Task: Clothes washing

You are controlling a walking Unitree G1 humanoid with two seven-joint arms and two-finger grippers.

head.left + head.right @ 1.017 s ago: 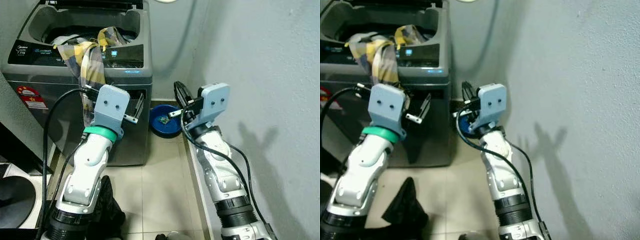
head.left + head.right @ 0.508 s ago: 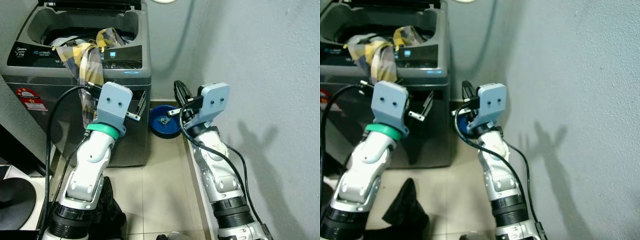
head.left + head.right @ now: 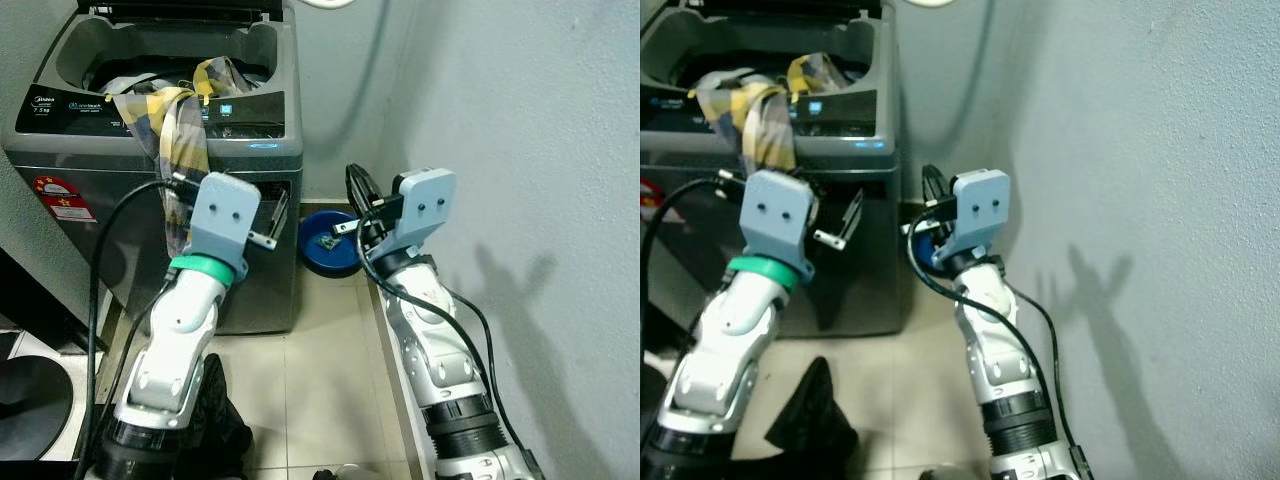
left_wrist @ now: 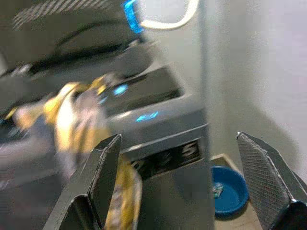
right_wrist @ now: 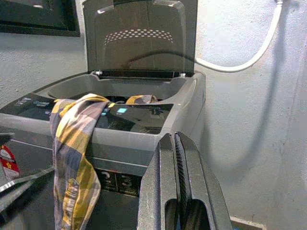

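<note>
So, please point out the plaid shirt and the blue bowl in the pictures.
plaid shirt [image 3: 182, 135], left eye view, on the part hanging over the washer's front edge.
blue bowl [image 3: 330, 243], left eye view, on its inside.

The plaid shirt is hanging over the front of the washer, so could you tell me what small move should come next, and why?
Probably raise the open left pincer toward the plaid shirt, since the shirt still drapes out over the control panel of the washer while the lid stands open. The right pincer is shut and farther off.
</note>
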